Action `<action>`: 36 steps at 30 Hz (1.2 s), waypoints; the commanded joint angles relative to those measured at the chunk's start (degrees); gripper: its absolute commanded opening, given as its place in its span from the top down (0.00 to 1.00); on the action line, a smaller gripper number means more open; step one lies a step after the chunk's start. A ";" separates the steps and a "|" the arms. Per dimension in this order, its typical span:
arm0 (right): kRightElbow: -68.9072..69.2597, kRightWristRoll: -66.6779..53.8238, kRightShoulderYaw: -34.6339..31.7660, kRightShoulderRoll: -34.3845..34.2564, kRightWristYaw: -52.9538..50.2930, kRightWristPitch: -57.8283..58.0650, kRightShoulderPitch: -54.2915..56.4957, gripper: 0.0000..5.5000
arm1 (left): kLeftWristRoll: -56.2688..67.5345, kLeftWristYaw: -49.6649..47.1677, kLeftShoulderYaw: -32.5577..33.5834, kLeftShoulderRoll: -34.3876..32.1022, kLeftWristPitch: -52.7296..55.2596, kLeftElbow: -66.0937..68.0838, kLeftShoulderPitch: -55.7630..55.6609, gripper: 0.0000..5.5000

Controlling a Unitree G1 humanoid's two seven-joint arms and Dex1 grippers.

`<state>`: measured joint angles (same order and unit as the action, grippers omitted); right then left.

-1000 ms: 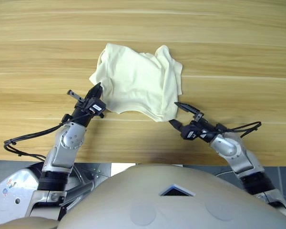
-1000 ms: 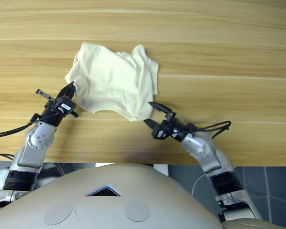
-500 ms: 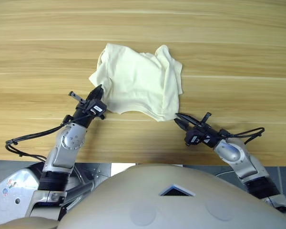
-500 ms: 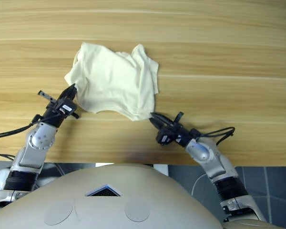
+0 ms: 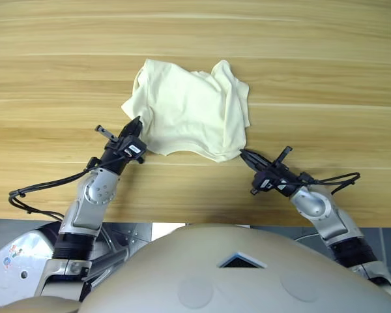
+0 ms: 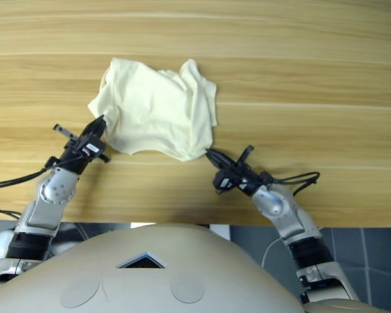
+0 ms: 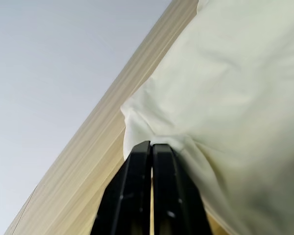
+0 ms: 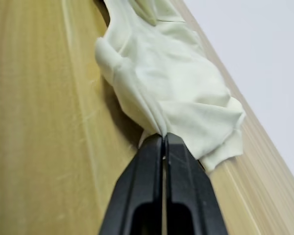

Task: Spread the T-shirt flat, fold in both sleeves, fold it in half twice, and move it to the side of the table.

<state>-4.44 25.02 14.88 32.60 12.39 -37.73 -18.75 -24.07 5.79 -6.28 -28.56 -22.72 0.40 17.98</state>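
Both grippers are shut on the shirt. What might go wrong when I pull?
Left gripper and right gripper each pinch only a sliver of T-shirt edge at their tips, so it may slip out. The cloth lies bunched and overlapped; pulling may drag layers together rather than open it.

Soft matt cloth T-shirt (image 5: 189,111), smooth wood-grain table (image 5: 326,72)

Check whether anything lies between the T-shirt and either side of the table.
Nothing visible does. The T-shirt lies crumpled on the table, with bare wood to both sides. The left gripper and the right gripper are each shut on its near edge.
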 commanded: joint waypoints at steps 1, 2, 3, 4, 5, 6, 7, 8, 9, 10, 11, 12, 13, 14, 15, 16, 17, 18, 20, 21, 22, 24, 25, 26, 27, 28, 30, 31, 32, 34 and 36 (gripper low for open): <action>0.15 -6.84 -5.69 3.60 0.88 -1.69 -0.03 0.99 | 7.68 5.59 -0.25 -3.21 -7.86 -1.05 -0.14 1.00; 0.63 -8.79 -6.71 4.53 1.71 -2.40 -0.37 0.99 | 10.69 7.92 -0.90 -4.18 -10.70 -1.79 0.06 1.00; 1.73 -10.63 -7.58 5.67 2.76 -2.82 -1.03 0.99 | 14.37 10.51 -1.49 -4.86 -12.45 -2.68 0.48 1.00; 3.08 -13.12 -8.25 6.91 4.24 -3.21 -1.96 0.99 | 17.90 12.85 -1.78 -5.42 -13.48 -3.29 0.86 1.00; 4.89 -16.31 -8.81 8.49 5.99 -3.83 -3.94 0.99 | 21.60 15.44 -1.98 -6.39 -14.24 -3.73 1.98 1.00; 6.62 -19.78 -9.17 9.90 7.82 -4.61 -6.16 0.99 | 24.68 17.87 -2.23 -7.38 -14.80 -4.10 3.29 1.00; 9.06 -24.59 -9.55 11.43 9.75 -5.43 -9.46 0.99 | 27.78 20.60 -2.63 -8.69 -15.31 -4.81 5.34 1.00; 11.38 -28.69 -9.74 13.40 11.91 -6.40 -13.49 0.99 | 30.88 23.45 -3.04 -10.24 -15.77 -5.73 7.94 1.00; 12.83 -31.95 -9.51 15.41 14.30 -7.40 -17.29 0.99 | 33.49 25.82 -3.38 -11.59 -16.34 -6.89 10.64 1.00; 13.81 -34.30 -9.63 16.94 16.31 -8.27 -20.85 0.99 | 36.01 28.23 -3.67 -12.96 -17.09 -8.11 13.47 1.00; 14.19 -35.77 -10.08 17.63 17.56 -9.03 -23.64 0.99 | 38.25 30.12 -3.74 -13.96 -17.70 -9.32 15.84 1.00; 15.12 -38.74 -11.31 17.68 18.20 -9.73 -26.89 0.99 | 41.60 32.07 -3.45 -15.03 -17.88 -11.00 18.95 1.00; 15.94 -41.29 -12.51 17.57 18.74 -10.33 -29.27 0.99 | 43.87 33.47 -2.91 -15.79 -18.07 -11.93 21.39 1.00; 16.77 -44.05 -13.82 17.27 19.23 -10.36 -30.63 0.99 | 45.68 34.60 -1.81 -16.10 -17.99 -11.57 22.85 1.00; 17.06 -45.94 -14.63 16.87 19.72 -9.93 -30.70 0.99 | 46.79 35.73 -1.08 -16.16 -17.75 -10.46 22.78 1.00; 16.32 -46.90 -14.68 16.31 20.47 -8.70 -28.11 0.99 | 46.91 37.01 -0.86 -15.85 -17.25 -8.20 20.26 1.00; 15.25 -47.53 -14.47 15.70 21.25 -7.33 -24.95 0.99 | 46.73 38.06 -0.82 -15.22 -16.55 -6.13 17.22 1.00; 12.48 -47.51 -13.47 14.52 22.43 -5.37 -18.92 0.99 | 46.83 39.03 -0.90 -13.80 -15.55 -2.92 11.64 1.00; -3.60 -45.35 -11.42 6.70 22.51 -0.39 6.07 0.99 | 46.47 37.95 -0.15 -6.76 -12.38 11.17 -10.00 1.00; -16.53 -42.21 -11.50 1.24 17.89 3.10 23.31 0.99 | 45.32 34.14 0.80 -1.80 -9.94 21.49 -25.44 1.00; -28.12 -38.31 -11.81 -2.58 11.62 5.62 37.61 0.99 | 44.46 30.24 1.93 2.36 -8.20 30.69 -38.53 1.00; -48.13 -30.91 -12.11 -6.47 -8.26 11.99 64.62 0.99 | 40.25 14.18 3.62 8.20 -3.35 50.03 -65.38 1.00; -54.26 -28.42 -12.14 -7.01 -17.72 14.49 74.48 0.99 | 39.51 6.21 4.58 9.70 -0.74 56.93 -75.52 1.00; -58.20 -26.54 -12.12 -7.14 -25.05 15.70 81.63 0.99 | 37.98 0.14 4.64 10.35 0.39 61.46 -82.87 1.00; -60.46 -25.01 -12.31 -6.74 -31.69 15.84 87.60 0.99 | 38.28 -4.07 5.56 10.63 0.85 64.35 -89.25 1.00; -61.64 -22.81 -11.96 -6.07 -37.53 14.89 92.65 0.99 | 38.70 -6.44 6.55 10.35 -0.03 66.10 -94.69 1.00; -62.44 -20.62 -12.01 -5.27 -43.25 12.16 98.35 0.99 | 43.08 -3.78 10.02 10.24 -2.13 67.53 -100.68 1.00; -62.38 -20.87 -12.30 -5.40 -41.44 9.99 98.98 0.99 | 44.98 1.06 11.02 10.03 -3.61 67.26 -100.66 1.00; -62.46 -21.25 -12.42 -5.59 -38.81 8.25 98.61 0.99 | 46.50 5.90 11.65 9.86 -4.64 67.07 -99.63 1.00; -62.43 -23.97 -13.12 -6.11 -28.17 5.33 93.93 0.99 | 47.39 15.98 11.49 8.94 -5.51 66.86 -93.68 1.00; -59.75 -26.29 -11.74 -5.94 -13.53 2.31 82.20 0.99 | 45.03 26.39 9.08 7.17 -7.77 65.73 -82.36 1.00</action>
<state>-60.54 0.37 4.81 26.83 -11.10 -31.65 66.77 20.78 20.90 0.76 -20.12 -29.69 60.66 -69.72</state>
